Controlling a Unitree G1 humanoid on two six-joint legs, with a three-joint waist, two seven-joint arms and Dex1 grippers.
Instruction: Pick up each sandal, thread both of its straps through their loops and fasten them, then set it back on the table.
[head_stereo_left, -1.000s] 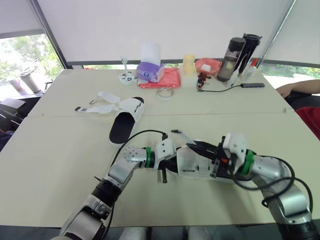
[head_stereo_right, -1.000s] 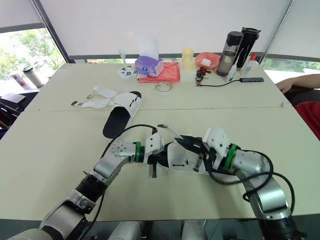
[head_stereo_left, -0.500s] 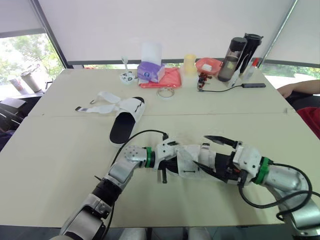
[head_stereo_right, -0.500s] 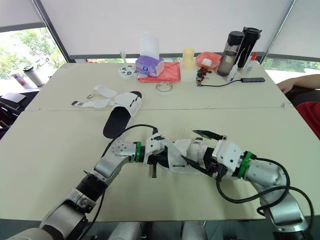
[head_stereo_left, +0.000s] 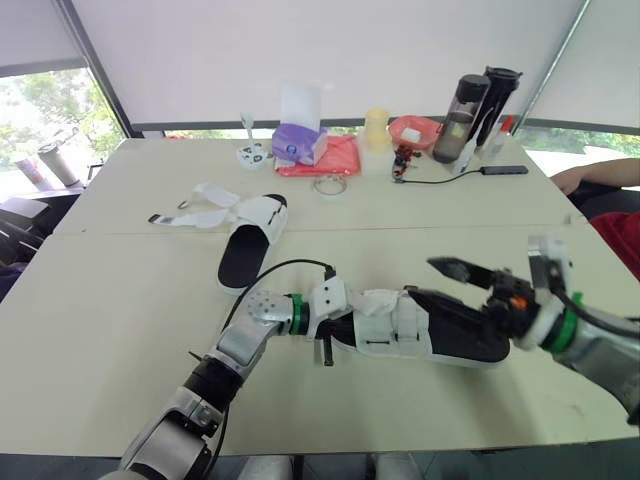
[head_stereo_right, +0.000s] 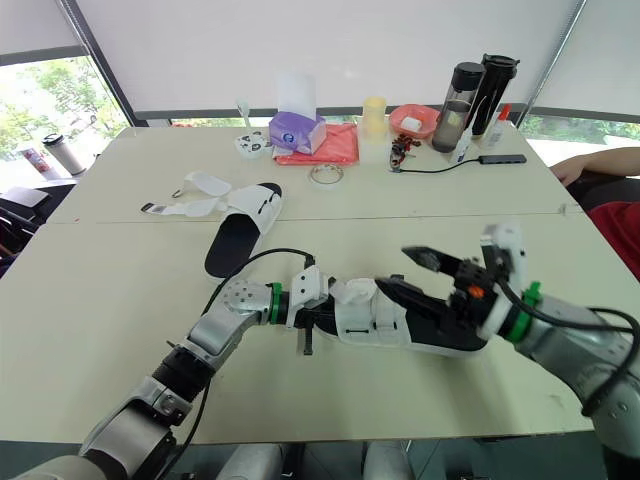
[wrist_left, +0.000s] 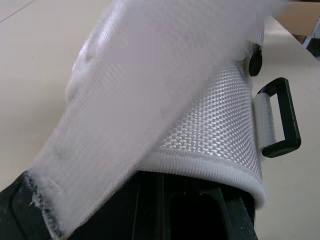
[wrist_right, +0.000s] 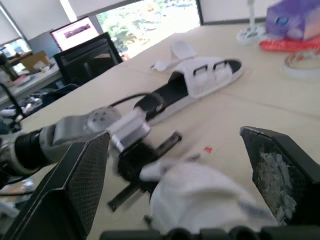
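Surface (head_stereo_left: 120, 330): pale and wide.

Near sandal (head_stereo_left: 445, 335): lies flat at front middle. Long axis runs across, white strapped toe end to the robot's left, black heel to the right.

Far sandal (head_stereo_left: 250, 235): left of centre, well apart from the first. Long axis runs away from the robot, toe end farthest. Its straps (head_stereo_left: 195, 205) lie loose, splayed leftward.

Left arm: reaches in low from front left, forearm angled right. Left pincer (head_stereo_left: 332, 320) sits at the near sandal's toe end. Cannot tell whether it grips; strap weave crowds the wrist view.

Right arm: enters from the right, cut off at the edge. Right pincer (head_stereo_left: 488, 262) is spread wide above the heel, not touching.

Black loop (wrist_left: 280, 117): on the strap's side.
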